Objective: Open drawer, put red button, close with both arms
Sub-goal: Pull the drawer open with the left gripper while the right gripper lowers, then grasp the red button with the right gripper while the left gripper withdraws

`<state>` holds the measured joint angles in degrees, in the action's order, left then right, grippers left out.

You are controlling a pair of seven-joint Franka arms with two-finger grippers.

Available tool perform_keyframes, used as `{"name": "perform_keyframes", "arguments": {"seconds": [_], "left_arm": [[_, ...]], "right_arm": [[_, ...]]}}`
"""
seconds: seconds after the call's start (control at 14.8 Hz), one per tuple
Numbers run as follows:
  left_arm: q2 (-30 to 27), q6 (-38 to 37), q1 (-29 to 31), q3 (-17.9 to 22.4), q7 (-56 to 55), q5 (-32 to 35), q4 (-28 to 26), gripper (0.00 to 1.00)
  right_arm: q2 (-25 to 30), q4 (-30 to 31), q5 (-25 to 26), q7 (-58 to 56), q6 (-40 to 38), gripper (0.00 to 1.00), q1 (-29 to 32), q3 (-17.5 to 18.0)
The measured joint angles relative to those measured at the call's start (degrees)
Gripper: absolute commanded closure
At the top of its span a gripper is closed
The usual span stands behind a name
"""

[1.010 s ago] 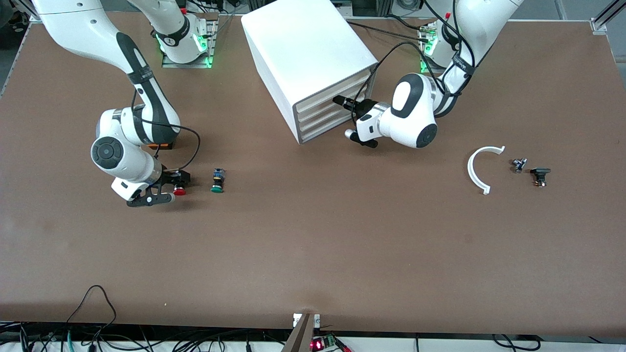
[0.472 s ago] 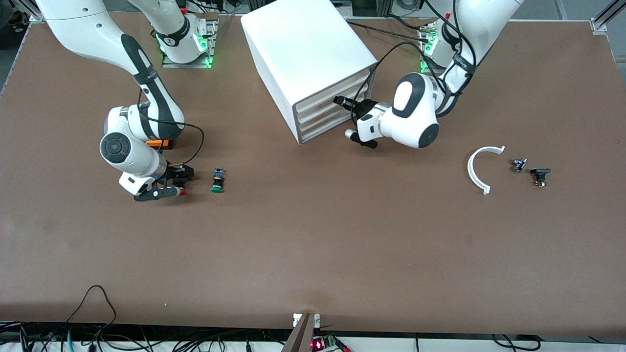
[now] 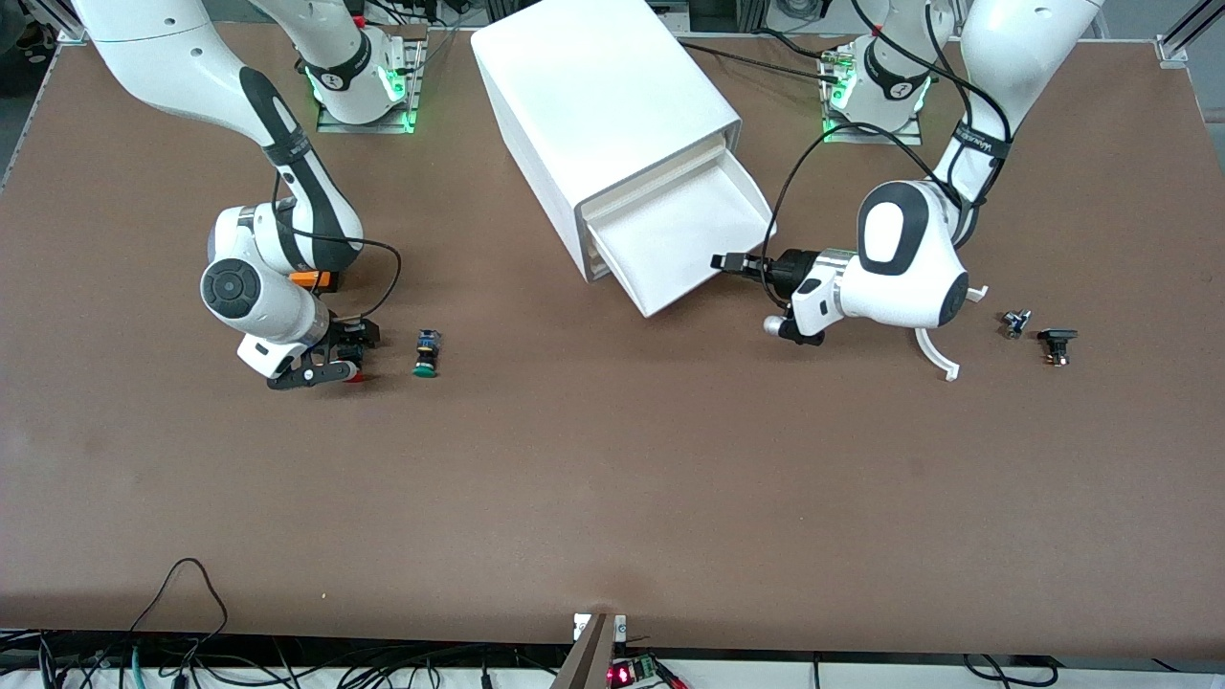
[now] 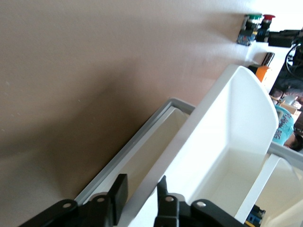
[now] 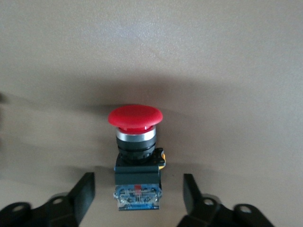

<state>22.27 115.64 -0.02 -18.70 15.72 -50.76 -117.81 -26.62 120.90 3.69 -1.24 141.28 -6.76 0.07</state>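
One of the three steps appears done: the drawer [image 3: 691, 237] is drawn well out of the white cabinet [image 3: 598, 105], its tray bare inside as far as the front view shows, but with a small dark-and-blue thing in sight at the lower right edge of the left wrist view. The left gripper [image 3: 735, 264] is at the drawer's front lip, and in the left wrist view its fingers [image 4: 119, 198] are pinched together on that thin front wall, so the drawer is judged to be held by it. The red button [image 5: 136, 156] is not yet lifted; it lies on its side on the brown table [image 3: 612, 478], toward the right arm's end, just beside the green-capped button [image 3: 426, 353] and well apart from the drawer. The right gripper [image 3: 330, 364] is lowered around it: in the right wrist view the fingers [image 5: 85, 191] stand apart on either side of the black-and-blue body, not touching it, so no grip is made so far. An orange box [image 3: 314, 279] sits close by, partly hidden under the right arm. Left to be done, by this judgement, are the closing of the right fingers on the button, its carriage across to the open drawer, its release inside, and the pushing shut of the drawer with both arms.
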Motion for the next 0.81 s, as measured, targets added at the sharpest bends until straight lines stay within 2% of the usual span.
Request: {"name": "perform_keyframes", "arguments": {"seconds": [0.13, 0.34, 0.47, 0.61, 0.81], "left_arm": [[-0.3, 4.1, 0.3, 0.6, -0.9, 0.3, 0.5, 0.0], [-2.2, 13.9, 1.6, 0.9, -1.2, 5.0, 1.0, 0.0], [-4.9, 18.0, 2.3, 1.0, -1.6, 6.2, 1.2, 0.0], [-7.4, 20.5, 2.6, 1.1, -1.7, 7.2, 1.1, 0.0], [-11.8, 21.2, 4.9, 1.2, -2.1, 18.1, 1.2, 0.0]], "right_arm": [[-0.2, 0.2, 0.0, 0.0, 0.0, 0.52, 0.0, 0.0], [-0.6, 0.1, 0.0, -0.1, 0.1, 0.71, 0.0, 0.0], [-0.6, 0.0, 0.0, -0.1, 0.2, 0.75, 0.0, 0.0], [-0.8, -0.6, 0.0, -0.1, 0.4, 0.75, 0.0, 0.3], [-0.7, -2.5, 0.0, -0.1, 0.6, 0.75, -0.1, 0.8]]}}
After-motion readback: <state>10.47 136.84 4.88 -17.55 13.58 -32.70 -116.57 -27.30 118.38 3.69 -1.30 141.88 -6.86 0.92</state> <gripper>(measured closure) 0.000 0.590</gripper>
